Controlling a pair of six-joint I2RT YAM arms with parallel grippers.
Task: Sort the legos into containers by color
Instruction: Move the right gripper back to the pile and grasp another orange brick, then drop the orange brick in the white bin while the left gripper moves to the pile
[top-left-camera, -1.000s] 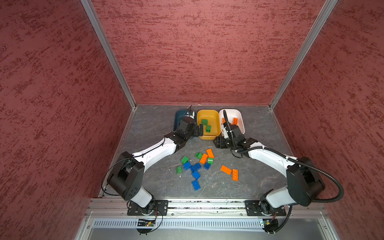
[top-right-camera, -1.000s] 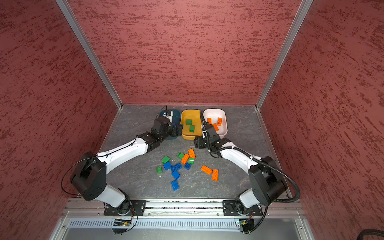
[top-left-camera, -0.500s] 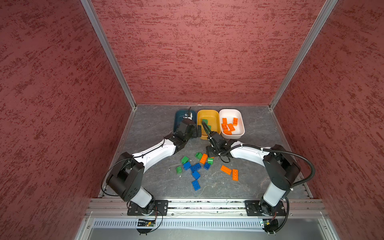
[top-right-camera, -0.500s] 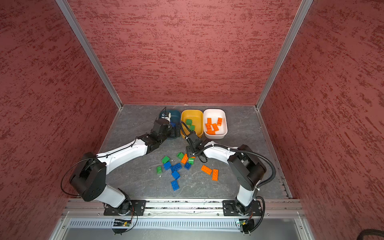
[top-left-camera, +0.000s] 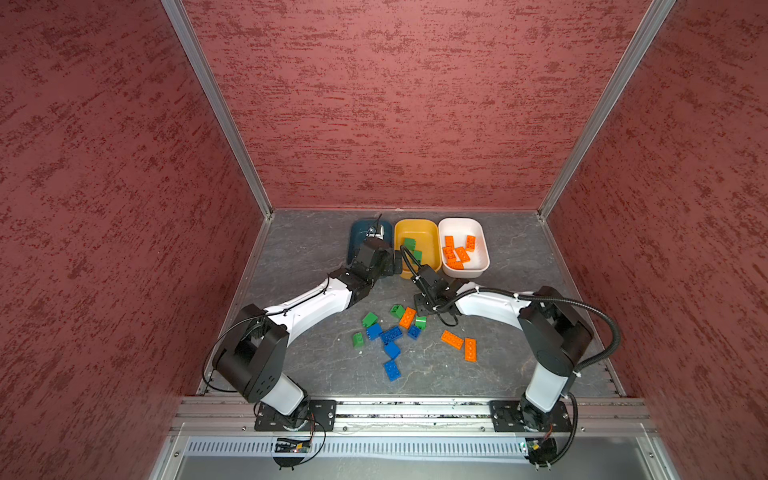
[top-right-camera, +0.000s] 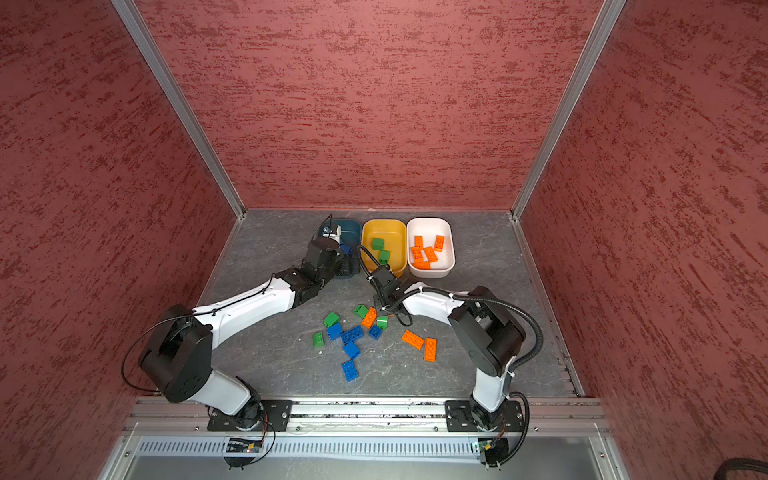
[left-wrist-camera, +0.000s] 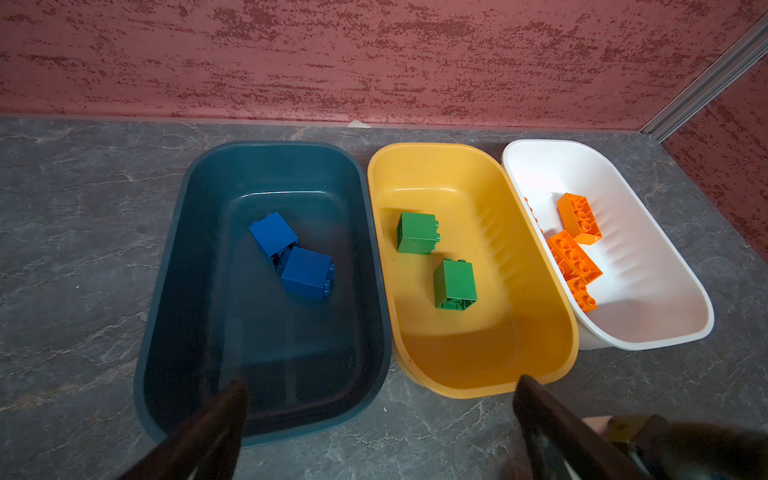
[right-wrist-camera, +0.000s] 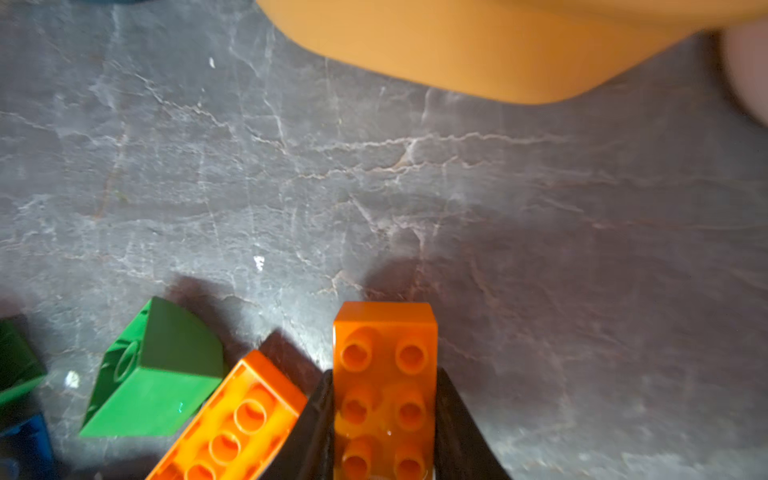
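Legos (top-left-camera: 392, 334) loose on table (top-left-camera: 307, 249); others sorted: blue in teal tub (left-wrist-camera: 166, 291), green in yellow tub (left-wrist-camera: 486, 374), orange in white tub (left-wrist-camera: 665, 332). Right gripper (right-wrist-camera: 384, 374) clamped on orange lego (right-wrist-camera: 384, 332) beside pile. Left gripper (left-wrist-camera: 380, 386) spread wide, empty, by teal tub's near end.

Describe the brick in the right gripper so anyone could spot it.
Find the yellow tub; the pile lies before it. At the pile's tub-side edge the right gripper clamps an orange brick, studs up; its orange neighbour shows its hollow underside.
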